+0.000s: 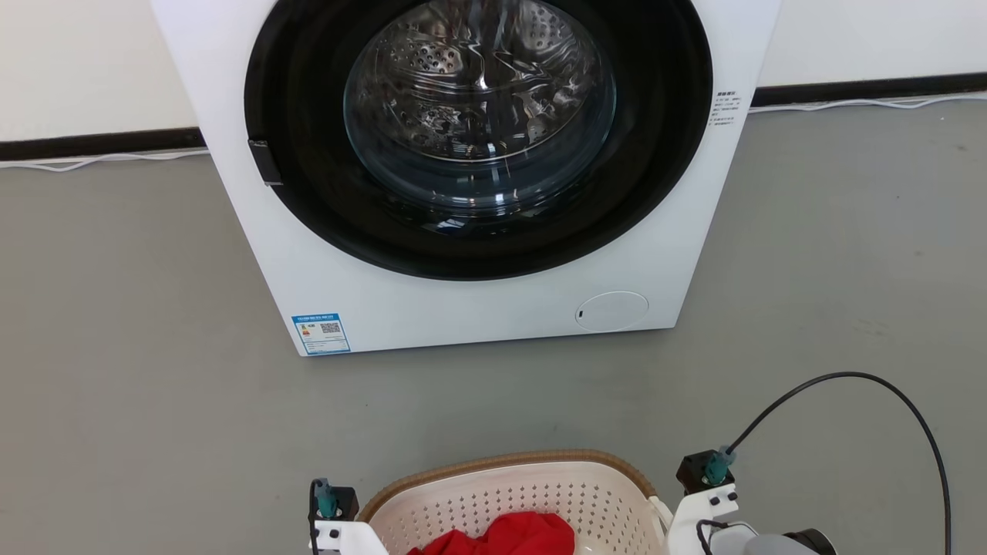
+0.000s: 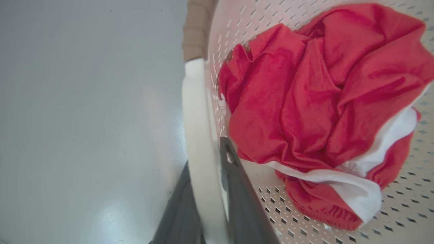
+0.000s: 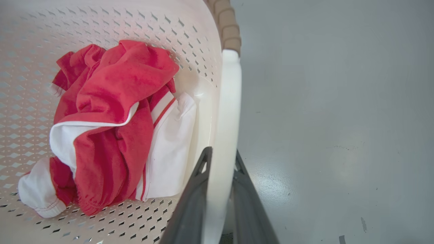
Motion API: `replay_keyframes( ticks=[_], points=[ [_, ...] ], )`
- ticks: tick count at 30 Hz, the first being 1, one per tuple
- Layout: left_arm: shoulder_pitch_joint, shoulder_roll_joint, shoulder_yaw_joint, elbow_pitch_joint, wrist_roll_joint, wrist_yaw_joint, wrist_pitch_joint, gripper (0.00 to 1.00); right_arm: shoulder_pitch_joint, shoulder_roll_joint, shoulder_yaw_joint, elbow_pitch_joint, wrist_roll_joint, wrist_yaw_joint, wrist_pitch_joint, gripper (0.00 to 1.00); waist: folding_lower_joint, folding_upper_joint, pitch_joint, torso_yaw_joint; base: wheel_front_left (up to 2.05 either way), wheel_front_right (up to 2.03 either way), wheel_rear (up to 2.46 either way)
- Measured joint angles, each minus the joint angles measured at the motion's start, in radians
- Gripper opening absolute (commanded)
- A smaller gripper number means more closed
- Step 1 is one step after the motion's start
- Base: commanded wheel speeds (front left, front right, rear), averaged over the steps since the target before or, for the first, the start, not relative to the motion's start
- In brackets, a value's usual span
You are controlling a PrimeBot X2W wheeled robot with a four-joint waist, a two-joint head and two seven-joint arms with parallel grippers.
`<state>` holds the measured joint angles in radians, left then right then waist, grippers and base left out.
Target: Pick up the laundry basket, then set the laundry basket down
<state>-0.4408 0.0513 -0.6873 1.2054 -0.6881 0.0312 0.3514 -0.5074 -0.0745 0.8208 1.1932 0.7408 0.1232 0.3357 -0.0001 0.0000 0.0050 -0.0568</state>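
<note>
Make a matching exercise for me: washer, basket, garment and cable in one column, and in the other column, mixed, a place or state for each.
1 washer
2 basket
3 garment
4 cable

a black, curving above the floor
b gripped by left gripper and right gripper
c by the wall
d red and white, in the basket

Pairs: 1-c, 2-b, 3-d, 4-a

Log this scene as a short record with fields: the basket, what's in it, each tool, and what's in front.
Basket: laundry basket, cream, perforated, brown rim
Contents: red and white garment, crumpled
Left tool: fingers either side of the white left handle
Right tool: fingers either side of the white right handle
Ahead: white washing machine on grey floor
Lifted or resting: cannot tell
</note>
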Motion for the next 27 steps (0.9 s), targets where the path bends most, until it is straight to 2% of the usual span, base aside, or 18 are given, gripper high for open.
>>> replay_keyframes(
  ticks=[12,27],
  points=[
    [-0.019,0.002,-0.031,0.002,-0.026,0.005,-0.013,0.00,-0.013,-0.001,0.016,0.005,0.001,0.000,-0.025,0.00,0.0000,0.0000,0.052,0.002,0.00,0.00,0.00],
    [-0.197,0.014,-0.034,0.024,-0.025,0.022,-0.114,0.00,-0.151,-0.003,0.008,0.004,0.000,0.000,-0.166,0.00,0.0000,0.0000,0.222,0.015,0.00,0.00,0.00]
  ],
)
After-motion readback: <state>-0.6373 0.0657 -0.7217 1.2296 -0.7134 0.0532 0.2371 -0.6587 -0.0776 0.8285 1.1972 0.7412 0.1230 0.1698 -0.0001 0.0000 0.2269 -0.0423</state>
